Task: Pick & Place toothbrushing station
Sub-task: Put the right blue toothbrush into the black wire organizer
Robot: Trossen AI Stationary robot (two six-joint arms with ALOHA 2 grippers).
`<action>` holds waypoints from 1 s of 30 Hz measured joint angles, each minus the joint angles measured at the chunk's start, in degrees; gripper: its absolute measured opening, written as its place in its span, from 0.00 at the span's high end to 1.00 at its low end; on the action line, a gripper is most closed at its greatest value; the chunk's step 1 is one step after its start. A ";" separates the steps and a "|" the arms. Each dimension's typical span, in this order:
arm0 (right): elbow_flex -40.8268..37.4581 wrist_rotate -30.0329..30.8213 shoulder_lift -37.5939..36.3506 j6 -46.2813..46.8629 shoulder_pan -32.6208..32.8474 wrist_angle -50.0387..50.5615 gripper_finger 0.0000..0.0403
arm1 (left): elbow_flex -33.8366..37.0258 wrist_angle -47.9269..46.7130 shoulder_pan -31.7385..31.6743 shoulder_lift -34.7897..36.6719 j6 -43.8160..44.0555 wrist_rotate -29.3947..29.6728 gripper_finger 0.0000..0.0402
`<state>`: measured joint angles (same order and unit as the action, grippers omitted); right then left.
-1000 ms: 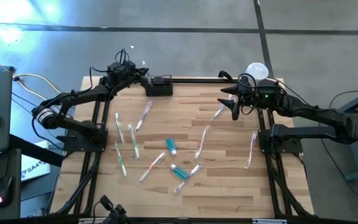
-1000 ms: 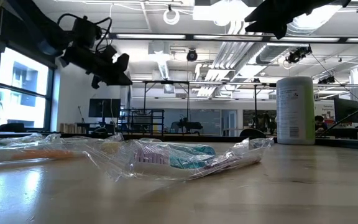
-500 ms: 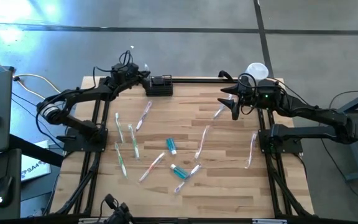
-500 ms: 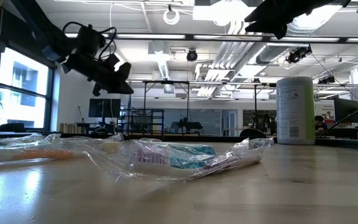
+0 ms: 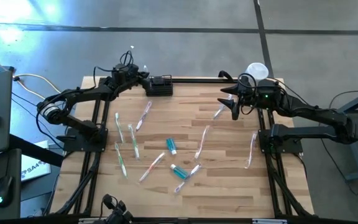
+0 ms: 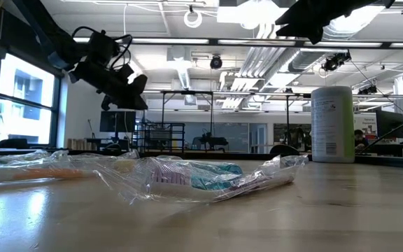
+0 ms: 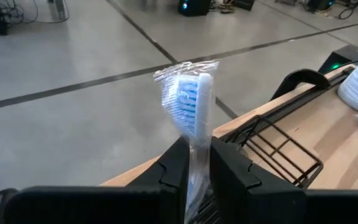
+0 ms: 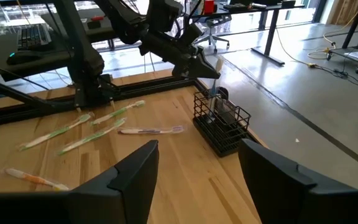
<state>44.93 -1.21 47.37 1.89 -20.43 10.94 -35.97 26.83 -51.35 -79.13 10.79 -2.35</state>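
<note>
- Fingers of the left gripper [image 7: 194,165] are just opening around a wrapped toothbrush [image 7: 190,115], bristle end standing up clear of the tips; the grip sits high on the handle, so the lower end has leverage to swing if the wrist jerks.
- Just past that brush in the left wrist view lies the toothbrushing station [image 7: 277,152], a black wire rack at the far edge of the desk [image 5: 229,186]; from above, the left gripper [image 5: 143,81] hovers close beside the rack [image 5: 160,85] on its left.
- To do this step well, I judge the arm should bring the brush squarely over one compartment first, turn the handle to hang plumb, then lower slowly so the loose wrapper does not catch on the top wires.
- Release should come only once the handle is well inside the wires; letting go early risks the brush tipping out over the desk's back edge.
- Whether the brush is already over an opening is hard to tell from above, since arm and rack overlap there.
- Farther across, the right gripper [image 5: 234,107] waits with fingers half open and empty, above the desk near the tall white container [image 5: 257,70].
- Other wrapped toothbrushes [image 5: 143,116] and small teal tubes [image 5: 171,146] lie scattered mid-desk, well apart from the rack.
</note>
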 joint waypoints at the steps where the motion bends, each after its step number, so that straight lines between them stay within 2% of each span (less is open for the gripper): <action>1: 0.00 0.00 0.00 0.00 0.00 0.00 0.47 | 0.00 -0.09 0.00 0.00 0.02 -0.04 0.86; 10: 0.00 -0.89 2.59 0.00 0.00 -0.41 0.47 | 0.00 -0.35 0.00 0.00 0.34 0.39 0.85; 14: 0.00 -1.88 3.19 0.02 0.00 -0.82 0.47 | 0.00 -0.41 0.00 0.00 6.06 0.44 0.85; 24: 0.00 -1.95 3.21 0.02 0.00 -1.35 0.47 | 0.00 -0.28 0.00 0.00 5.57 -1.04 0.84; 27: 0.00 -1.95 3.21 0.45 0.00 -1.48 0.47 | 0.00 -0.43 0.00 0.00 7.09 -1.86 0.79; 30: 0.00 -1.96 3.21 1.10 0.00 -1.55 0.47 | 0.00 -0.92 0.00 0.02 10.04 2.07 0.69</action>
<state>44.93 -3.17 50.59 2.99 -20.43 9.39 -35.97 25.90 -51.35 -79.11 20.83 -0.28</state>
